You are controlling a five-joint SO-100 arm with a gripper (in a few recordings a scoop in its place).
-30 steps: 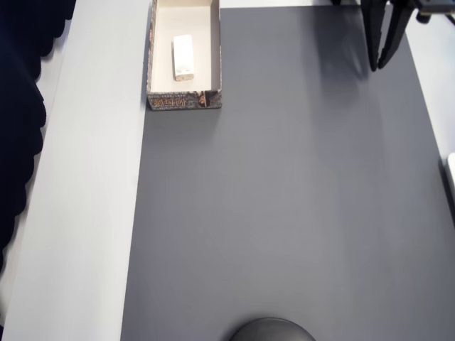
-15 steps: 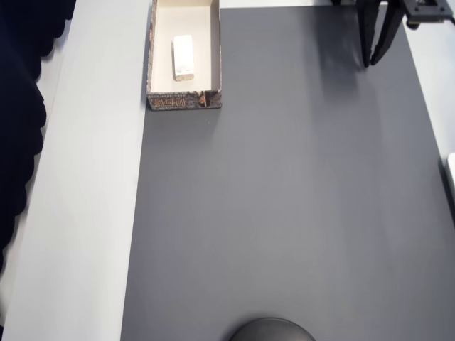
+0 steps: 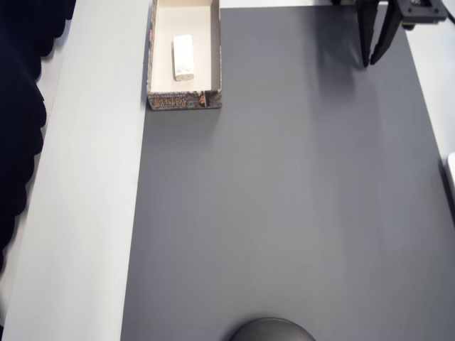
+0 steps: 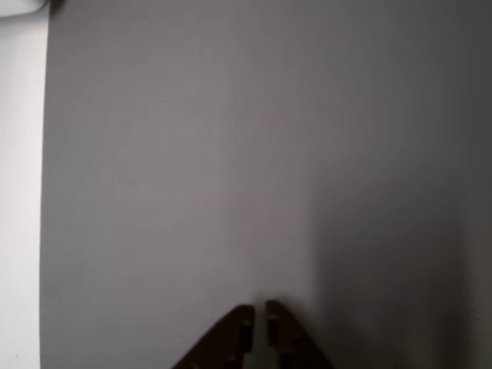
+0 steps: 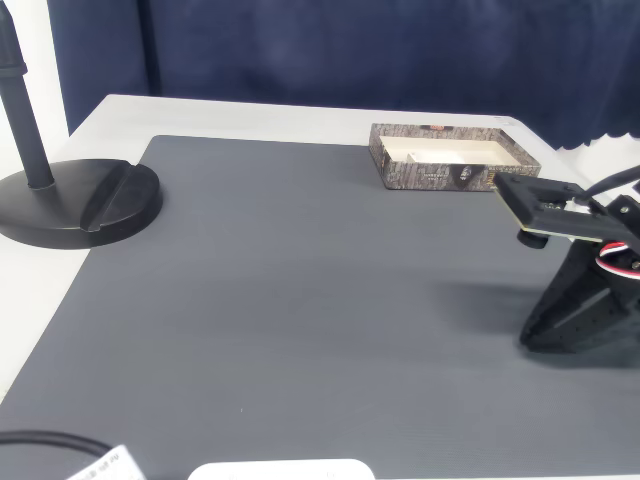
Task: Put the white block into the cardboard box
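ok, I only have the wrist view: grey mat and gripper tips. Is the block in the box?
Observer: Yes. The overhead view shows the white block lying flat inside the cardboard box.
Operator: Gripper holding anything?
Observer: No. The gripper is nearly shut, nothing between its tips, over the grey mat.
Operator: Near the box?
Observer: No. Overhead, the box sits at the mat's top left, the gripper at the top right.
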